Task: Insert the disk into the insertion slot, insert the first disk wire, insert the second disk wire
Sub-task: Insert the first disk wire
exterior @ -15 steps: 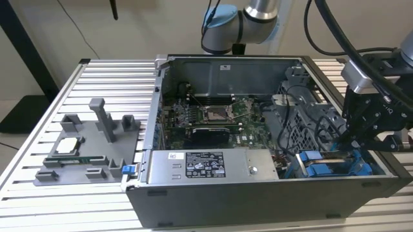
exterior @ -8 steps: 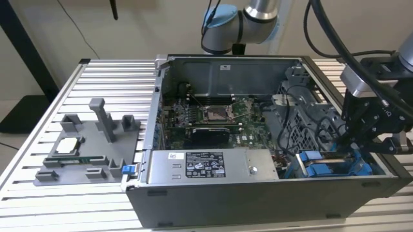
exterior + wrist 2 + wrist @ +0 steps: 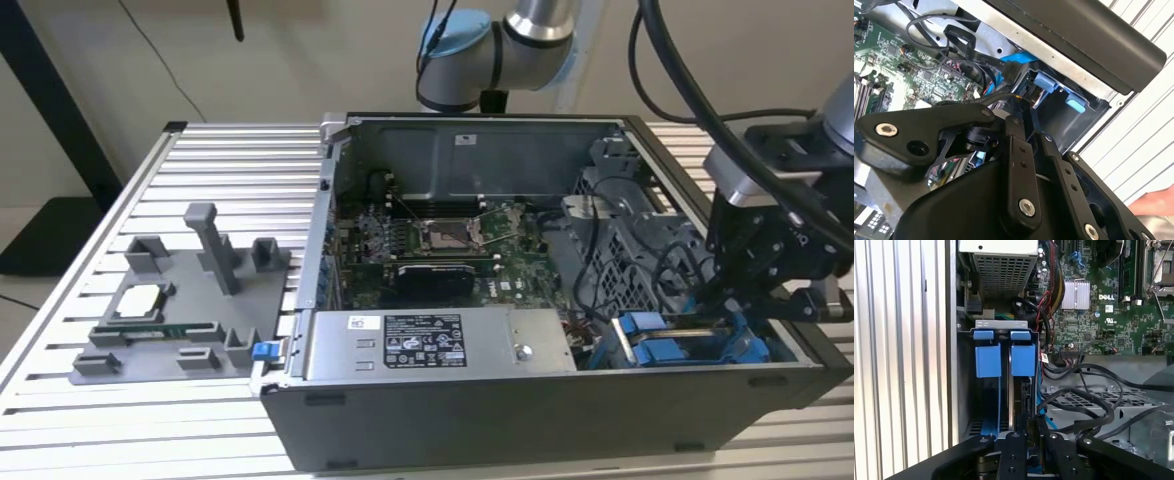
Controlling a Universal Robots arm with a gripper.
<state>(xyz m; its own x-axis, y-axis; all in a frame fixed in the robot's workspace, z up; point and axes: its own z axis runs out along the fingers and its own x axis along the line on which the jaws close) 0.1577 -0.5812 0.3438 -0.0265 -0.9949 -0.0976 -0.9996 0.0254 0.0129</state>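
The insertion slot is the grey metal cage with bright blue tabs in the case corner nearest the exterior view's right. In the first wrist view two blue tabs stand side by side. A thin blue-framed edge of the disk runs down inside the cage, its label face hidden. My gripper reaches into the case right over this cage. In both wrist views its fingers stand close together, shut on the end of a black disk wire beside the blue tabs. The gripper sits at the disk's rear edge.
The grey labelled power-supply box lies along the case's front wall. The motherboard covers part of the case floor, with loose black cables mostly beside it. A grey fixture stands on the slatted table outside. A hand shows beyond the case.
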